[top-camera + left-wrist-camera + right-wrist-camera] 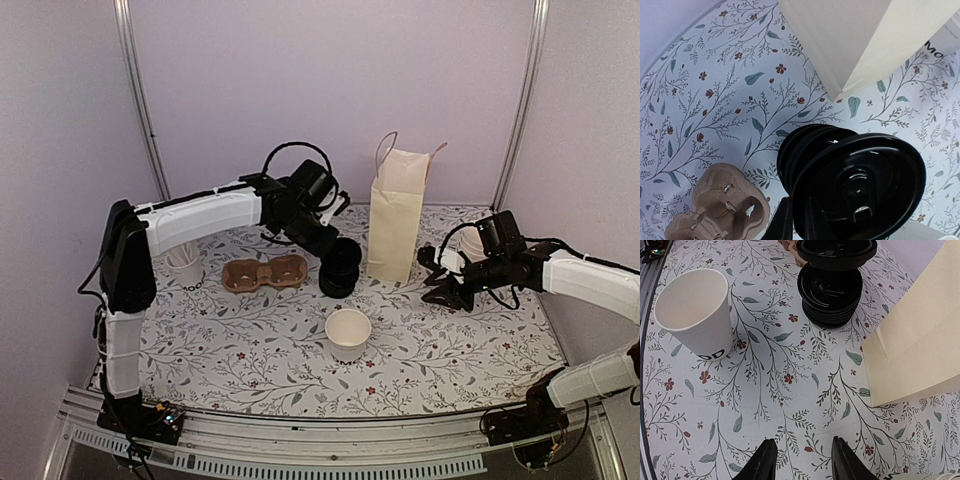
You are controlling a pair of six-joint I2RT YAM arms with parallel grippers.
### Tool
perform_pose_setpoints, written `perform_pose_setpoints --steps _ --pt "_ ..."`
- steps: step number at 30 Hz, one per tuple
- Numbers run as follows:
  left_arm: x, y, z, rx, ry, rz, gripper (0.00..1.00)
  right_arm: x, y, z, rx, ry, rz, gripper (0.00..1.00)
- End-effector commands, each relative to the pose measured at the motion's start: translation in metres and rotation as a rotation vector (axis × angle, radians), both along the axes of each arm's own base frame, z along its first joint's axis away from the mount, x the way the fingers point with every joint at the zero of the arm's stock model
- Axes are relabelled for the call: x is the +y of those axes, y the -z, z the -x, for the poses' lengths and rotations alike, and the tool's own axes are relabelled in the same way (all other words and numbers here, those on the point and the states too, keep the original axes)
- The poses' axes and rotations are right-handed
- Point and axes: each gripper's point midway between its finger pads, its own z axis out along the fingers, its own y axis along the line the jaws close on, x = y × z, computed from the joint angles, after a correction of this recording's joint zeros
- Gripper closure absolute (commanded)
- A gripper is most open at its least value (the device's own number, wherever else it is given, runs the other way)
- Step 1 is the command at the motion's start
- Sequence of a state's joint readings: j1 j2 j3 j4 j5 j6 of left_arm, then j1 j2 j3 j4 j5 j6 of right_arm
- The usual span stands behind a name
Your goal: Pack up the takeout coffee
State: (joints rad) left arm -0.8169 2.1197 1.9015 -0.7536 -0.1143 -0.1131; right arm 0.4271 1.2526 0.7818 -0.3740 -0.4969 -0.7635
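Observation:
A white paper cup (348, 333) with dark lettering near its base stands open, with no lid on it, at the table's middle front; it also shows in the right wrist view (695, 312). My left gripper (322, 238) (799, 215) is shut on the rim of a black lid (865, 185) and holds it just above a stack of black lids (340, 275) (830, 290). My right gripper (437, 278) (802, 457) is open and empty, low over the table right of the bag.
A tall cream paper bag (395, 225) stands upright at the back middle. A brown cardboard cup carrier (265, 273) lies left of the lids. A white cup of stir sticks (185, 268) stands far left. White cups (470, 245) stand behind my right arm.

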Motion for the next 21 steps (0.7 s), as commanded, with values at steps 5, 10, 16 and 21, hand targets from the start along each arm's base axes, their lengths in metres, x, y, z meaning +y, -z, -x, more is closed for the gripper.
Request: perform_pose_setpoints --steps 5,10,16,21 --pt "0.0 -0.056 0.005 0.013 0.054 0.249 0.91 -0.003 0.003 0.001 0.001 0.006 0.011 0.6" --pt "-0.019 -0.08 0.029 0.045 0.177 0.434 0.9 0.002 -0.018 -0.003 -0.043 0.011 -0.036 0.6" --pt "-0.027 -0.123 0.052 0.088 0.296 0.67 0.91 0.028 -0.094 0.002 -0.051 -0.099 -0.21 0.46" --pt "-0.021 -0.151 0.064 0.089 0.345 0.831 0.91 0.048 -0.151 -0.008 -0.039 -0.163 -0.304 0.27"
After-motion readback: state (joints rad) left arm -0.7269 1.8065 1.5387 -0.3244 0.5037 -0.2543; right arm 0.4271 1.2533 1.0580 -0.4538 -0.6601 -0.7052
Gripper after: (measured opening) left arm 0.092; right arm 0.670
